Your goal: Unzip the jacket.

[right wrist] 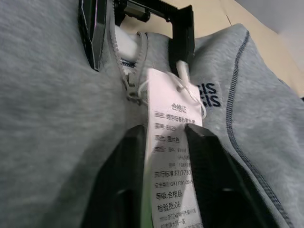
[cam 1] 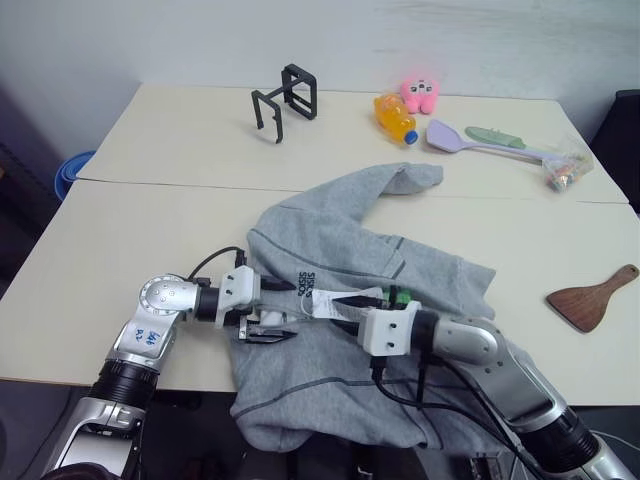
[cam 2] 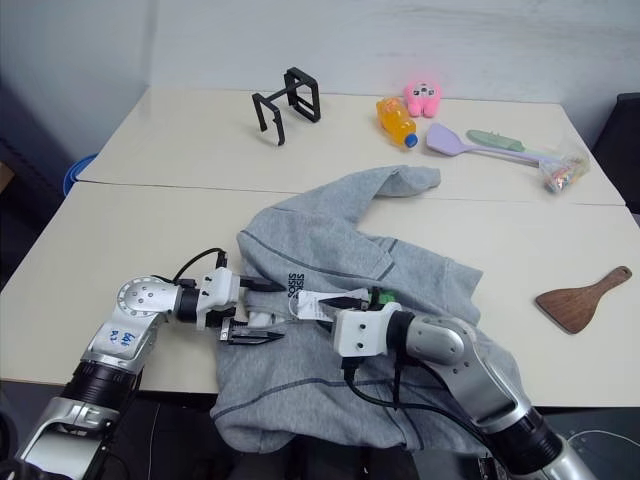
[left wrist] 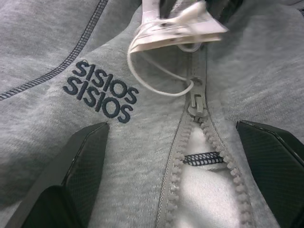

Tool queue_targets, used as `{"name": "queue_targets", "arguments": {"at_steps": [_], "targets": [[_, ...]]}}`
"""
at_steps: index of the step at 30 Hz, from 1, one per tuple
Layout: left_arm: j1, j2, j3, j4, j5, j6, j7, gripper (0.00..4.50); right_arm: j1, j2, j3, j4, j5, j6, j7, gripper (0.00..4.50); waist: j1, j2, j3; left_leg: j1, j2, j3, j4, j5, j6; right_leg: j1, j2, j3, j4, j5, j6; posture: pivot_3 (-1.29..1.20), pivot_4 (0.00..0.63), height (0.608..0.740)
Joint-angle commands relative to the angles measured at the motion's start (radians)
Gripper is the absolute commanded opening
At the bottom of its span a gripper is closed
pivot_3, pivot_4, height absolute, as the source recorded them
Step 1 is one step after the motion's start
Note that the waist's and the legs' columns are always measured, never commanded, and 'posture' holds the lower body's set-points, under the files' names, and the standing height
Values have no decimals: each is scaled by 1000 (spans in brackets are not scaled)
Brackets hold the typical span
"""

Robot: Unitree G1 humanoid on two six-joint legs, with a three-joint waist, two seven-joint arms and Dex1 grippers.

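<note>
Soft, floppy jacket (cam 1: 340,300): left gripper (left wrist: 178,156) gapes wide astride the zip slider (left wrist: 195,105), right gripper (right wrist: 164,137) is closing on the hang tag (right wrist: 173,156); grab that slider.

**Readable Text: Chest Logo and Hang Tag**

Printed in dark letters on the chest of the light-grey jacket (left wrist: 42,42), beside the zipper: "SISIOS" twice, one line above the other, forming the logo (left wrist: 100,91). Seen again, partly cut off, in the right wrist view, and sideways and small in the head views.

On the white hang tag (right wrist: 172,156) tied by string to the zipper pull: rows of Chinese characters, headed "合格证". Lower rows partly legible: "100%", "FZ/T73020", "GB31701", "合格品", and last "检验员:06". Remaining lines too small or blurred to read.

On the left arm's silver housing (cam 1: 148,338): small blue markings, not legible.
</note>
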Motion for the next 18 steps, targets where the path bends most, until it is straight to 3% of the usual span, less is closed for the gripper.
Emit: {"name": "queue_targets", "arguments": {"at_steps": [1, 2, 12, 18], "targets": [[16, -2, -15, -8, 18, 22, 13, 4500, 16, -8, -39, -34, -17, -28, -21, 207, -1, 0, 0, 0, 0, 0, 0, 0, 0, 0, 0, 0, 0, 0, 0, 0, 150, 740], [18, -4, -19, -12, 17, 32, 11, 4500, 15, -6, -42, -31, -30, -30, -30, 22, -2, 0, 0, 0, 0, 0, 0, 0, 0, 0, 0, 0, 0, 0, 0, 0, 150, 740], [31, -22, -50, -22, 20, 69, 19, 4500, 51, -45, -130, -57, -87, 1, -70, 22, 8, 0, 0, 1, -1, 0, 0, 0, 1, 1, -1, 0, 1, 0, 0, 0, 150, 740], [45, -15, -52, -30, 30, 95, 30, 4500, 137, -141, -300, -98, -59, 6, -59, 22, 8, 0, 0, 3, -2, -1, 0, 0, 2, 4, -3, -1, 0, 0, 0, 0, 150, 740]]}}
